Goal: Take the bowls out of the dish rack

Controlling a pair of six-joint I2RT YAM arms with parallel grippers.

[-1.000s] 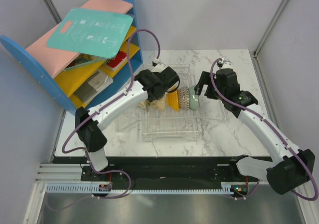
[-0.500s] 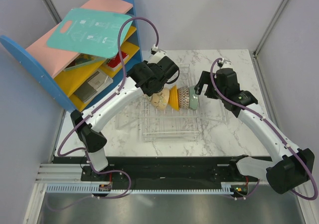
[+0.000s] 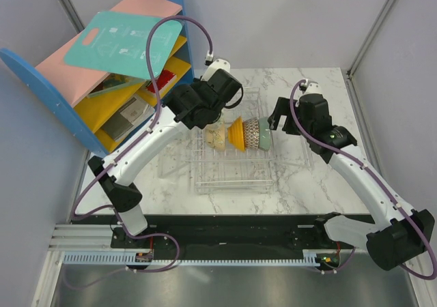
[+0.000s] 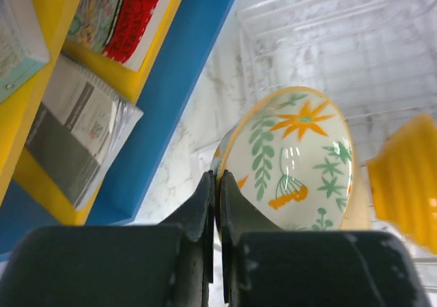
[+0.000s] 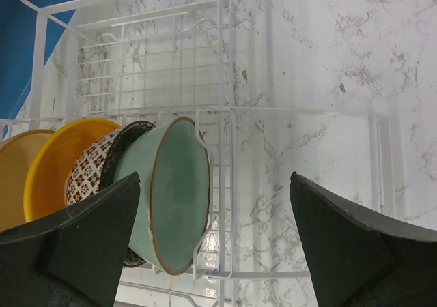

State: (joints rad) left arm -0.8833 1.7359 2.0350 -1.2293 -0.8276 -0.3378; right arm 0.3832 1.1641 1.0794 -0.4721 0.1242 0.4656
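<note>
Your left hand (image 4: 217,182) is clenched on the rim of a cream round bowl painted with green and orange flowers (image 4: 293,160), lifted above the left end of the row in the silver-white wire dish rack (image 3: 235,174) on the marble bench (image 3: 300,191). The row runs left to right in the top view, bowls on edge: another cream bowl, plain orange bowl (image 3: 237,134), grey-brown mesh-patterned bowl (image 3: 253,134), pale mint green bowl (image 5: 181,198). Your right hand (image 5: 213,191) is released, fingers spread; the mint bowl lies straight ahead of it, nearest that arm.

Shelf unit (image 3: 95,112) tight by rack (image 3: 235,174) L — tabletop (image 3: 300,184) R free.
</note>
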